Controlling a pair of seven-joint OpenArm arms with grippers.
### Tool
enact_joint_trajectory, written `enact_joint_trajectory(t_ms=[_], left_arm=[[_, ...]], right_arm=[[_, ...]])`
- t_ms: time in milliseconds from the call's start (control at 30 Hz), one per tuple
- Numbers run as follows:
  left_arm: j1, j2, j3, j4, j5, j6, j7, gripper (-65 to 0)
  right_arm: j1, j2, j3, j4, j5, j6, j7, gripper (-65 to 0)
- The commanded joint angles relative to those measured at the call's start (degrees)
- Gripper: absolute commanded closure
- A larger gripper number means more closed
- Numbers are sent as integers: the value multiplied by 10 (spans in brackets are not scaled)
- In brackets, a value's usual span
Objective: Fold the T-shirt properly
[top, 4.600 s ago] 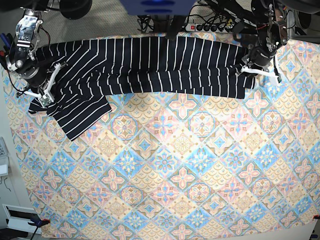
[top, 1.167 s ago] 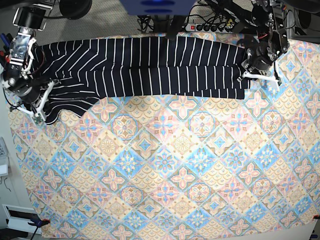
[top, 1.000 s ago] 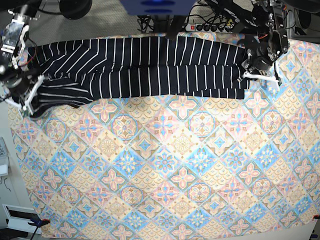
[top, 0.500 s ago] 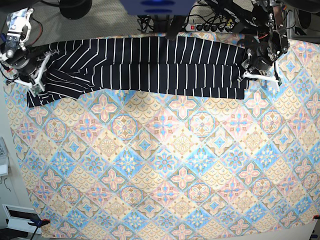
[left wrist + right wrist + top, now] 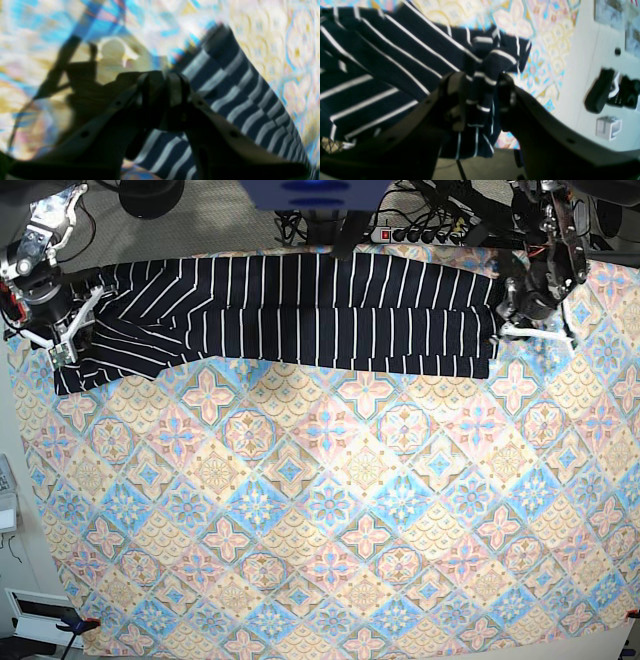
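No writing to read anywhere here. No label, brand, number or sign shows up legibly in any of the three views, and the two wrist views are too blurred to make out small print.
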Motion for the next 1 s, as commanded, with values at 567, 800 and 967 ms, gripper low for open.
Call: enact_joint_trajectory(t_ms=[567,800,967], left_arm=[[-2,-7,-7,7,-1,-4,-4,-245],[-2,-7,-6,7,-1,-4,-4,-245],[-1,-7,-6,7,-1,-4,-4,-245]], right_arm=[[31,7,-20,-31,120,-4,-11,-206],[71,22,-82,-189,64,-4,-50,-104],[69,23,-84,-210,48,-4,-74,-60]])
